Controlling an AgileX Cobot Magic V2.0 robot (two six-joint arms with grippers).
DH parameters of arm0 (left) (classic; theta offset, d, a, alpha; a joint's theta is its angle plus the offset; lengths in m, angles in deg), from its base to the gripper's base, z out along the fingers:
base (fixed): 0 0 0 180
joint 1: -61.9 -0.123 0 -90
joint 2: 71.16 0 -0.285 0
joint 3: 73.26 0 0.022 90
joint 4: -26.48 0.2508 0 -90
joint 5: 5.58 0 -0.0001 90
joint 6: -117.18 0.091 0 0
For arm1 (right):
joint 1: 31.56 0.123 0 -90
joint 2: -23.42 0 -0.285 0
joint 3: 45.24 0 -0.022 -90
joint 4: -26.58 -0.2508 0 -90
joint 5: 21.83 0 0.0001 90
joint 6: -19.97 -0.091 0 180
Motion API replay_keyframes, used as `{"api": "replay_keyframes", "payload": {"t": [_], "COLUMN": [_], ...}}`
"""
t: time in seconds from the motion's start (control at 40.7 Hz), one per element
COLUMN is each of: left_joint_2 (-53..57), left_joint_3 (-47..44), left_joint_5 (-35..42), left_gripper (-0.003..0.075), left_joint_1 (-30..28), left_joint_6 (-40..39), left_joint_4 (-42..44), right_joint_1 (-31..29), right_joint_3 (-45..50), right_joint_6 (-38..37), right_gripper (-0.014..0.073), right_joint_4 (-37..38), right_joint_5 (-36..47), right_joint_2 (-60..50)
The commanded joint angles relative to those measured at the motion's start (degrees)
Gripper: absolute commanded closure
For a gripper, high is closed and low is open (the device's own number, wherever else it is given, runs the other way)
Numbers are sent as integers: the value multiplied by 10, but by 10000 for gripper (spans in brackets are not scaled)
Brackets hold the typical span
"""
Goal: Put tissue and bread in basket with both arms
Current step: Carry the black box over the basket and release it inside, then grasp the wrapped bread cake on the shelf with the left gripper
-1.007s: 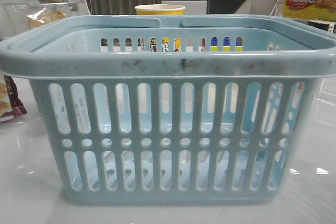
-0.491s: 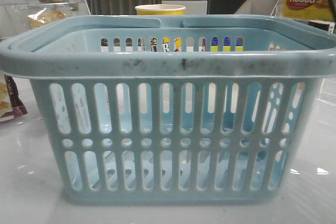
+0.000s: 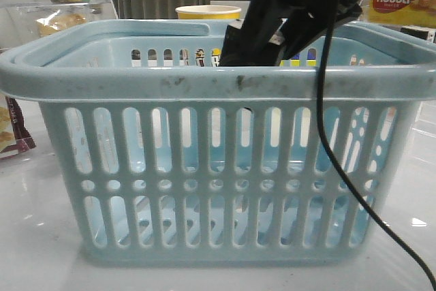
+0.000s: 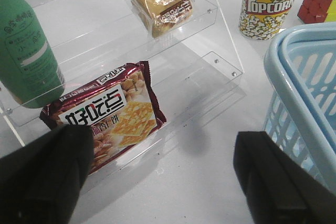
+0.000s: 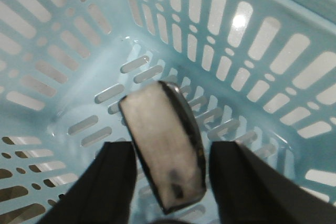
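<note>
Your right pincer (image 5: 168, 182) hangs inside the basket (image 3: 218, 83), and the tissue (image 5: 164, 148) sits between its two dark fingers (image 5: 115, 182); whether they actually press on the pack or stand just off it, you cannot tell, as the picture is blurred. Nothing else shows on the slotted floor of the basket in that wrist view. From the front you see only the black arm and its cable crossing the rim; the fingers and the pack are hidden behind the basket wall. Your left pincer (image 4: 163, 177) stands spread wide above the worktop (image 4: 194, 182) beside the basket, with nothing between its fingers. The bread (image 4: 160, 3) lies in its clear packet on the upper step of a transparent shelf (image 4: 210, 40), with a dark snack bag (image 4: 107, 114) on the lower step and a green bottle (image 4: 26, 51) partly cut off alongside. A popcorn cup (image 4: 270, 1) stands just beyond the basket.
</note>
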Motion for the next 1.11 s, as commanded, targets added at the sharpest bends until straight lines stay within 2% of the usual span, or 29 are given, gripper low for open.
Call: {"api": "replay_keyframes", "payload": {"t": [0.0, 0.246, 0.418, 0.688, 0.786, 1.081], "left_joint_2": [-1, -2, -54, -216, -287, -484], "left_joint_3": [16, 18, 70, 194, 246, 384], "left_joint_5": [49, 53, 50, 49, 51, 46], "left_gripper": [120, 120, 115, 92, 94, 94], "left_joint_1": [1, 1, 1, 1, 1, 1], "left_joint_6": [-5, -3, -2, -2, -2, -2], "left_joint_4": [-6, -16, -19, -81, -106, -106], "right_joint_1": [0, 0, 0, 0, 0, 0], "right_joint_3": [-18, -18, 6, 35, 35, 35], "right_joint_6": [4, 4, 4, 4, 4, 4], "right_gripper": [20, 12, 12, 12, 12, 12], "right_joint_4": [-10, -10, -10, -9, -8, 2], "right_joint_5": [38, 8, -31, -38, -33, -31], "right_joint_2": [-23, -104, -184, -272, -276, -275]}}
